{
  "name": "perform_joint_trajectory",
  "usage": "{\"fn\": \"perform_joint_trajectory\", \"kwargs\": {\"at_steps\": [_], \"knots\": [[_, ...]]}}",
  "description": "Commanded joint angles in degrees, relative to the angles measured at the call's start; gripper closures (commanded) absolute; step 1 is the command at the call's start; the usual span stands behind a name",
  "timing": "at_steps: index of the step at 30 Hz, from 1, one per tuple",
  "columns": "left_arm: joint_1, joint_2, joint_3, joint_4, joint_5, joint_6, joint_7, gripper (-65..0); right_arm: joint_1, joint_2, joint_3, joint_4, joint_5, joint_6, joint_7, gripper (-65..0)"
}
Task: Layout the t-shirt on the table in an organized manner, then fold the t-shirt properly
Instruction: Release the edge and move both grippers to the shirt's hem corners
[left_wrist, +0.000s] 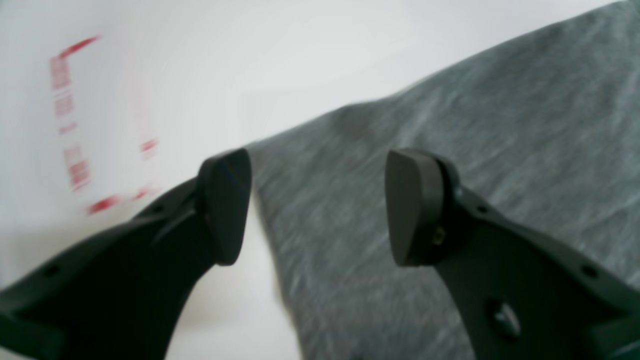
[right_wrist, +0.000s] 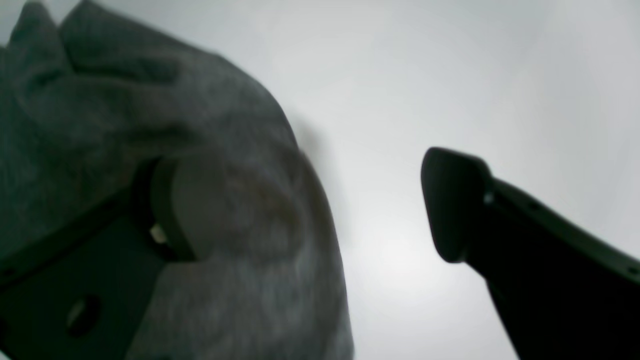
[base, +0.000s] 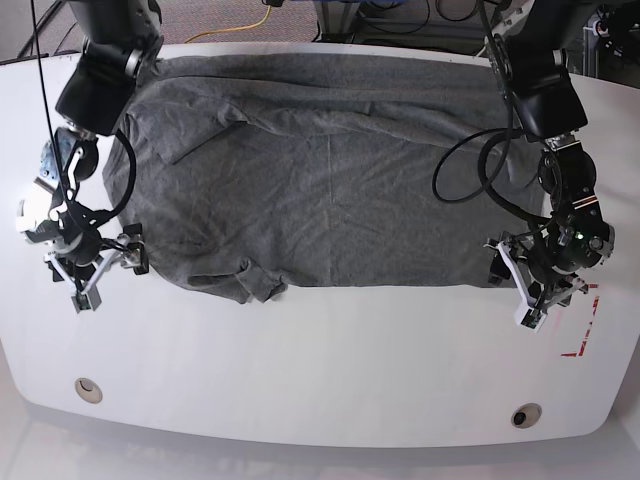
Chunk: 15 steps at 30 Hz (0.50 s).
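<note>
The grey t-shirt (base: 330, 180) lies spread across the far half of the white table (base: 320, 380), with a rumpled fold on its near edge. My left gripper (base: 512, 290) is open at the shirt's near right corner. In the left wrist view that gripper (left_wrist: 320, 207) straddles the corner of the t-shirt (left_wrist: 450, 150), with nothing pinched. My right gripper (base: 110, 272) is open at the shirt's left edge. In the right wrist view this gripper (right_wrist: 310, 210) has one finger over bunched t-shirt (right_wrist: 100, 100) and the other over bare table (right_wrist: 450, 75).
Red tape marks (base: 585, 330) lie just right of the left gripper, and show again as red tape (left_wrist: 75, 150) in its wrist view. Two round cable holes (base: 88, 388) (base: 525, 413) sit near the table's front edge. Black cables hang from both arms.
</note>
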Motion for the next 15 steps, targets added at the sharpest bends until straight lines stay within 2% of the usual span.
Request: {"fn": "perform_joint_trajectory", "kwargs": {"at_steps": [1,8,15], "knots": [[-2.6,-0.7,-0.2,-1.4,-0.5,0.1,-3.3,-39.2,4.5,1.3,0.1,-5.4,-0.1,-0.1,2.8,-59.1],[-2.8,-0.7,-0.1,-4.7,-0.5,0.1,-7.7,-39.2,11.5,2.1,-0.1,-21.2,-2.5,-0.1,10.4,-59.1],[-2.5,-0.7,-0.1,-5.9,-0.5,0.1,-7.9,-39.2,15.0,2.8,-0.2,-35.1,-3.0,-0.1,18.5,-59.1]]}}
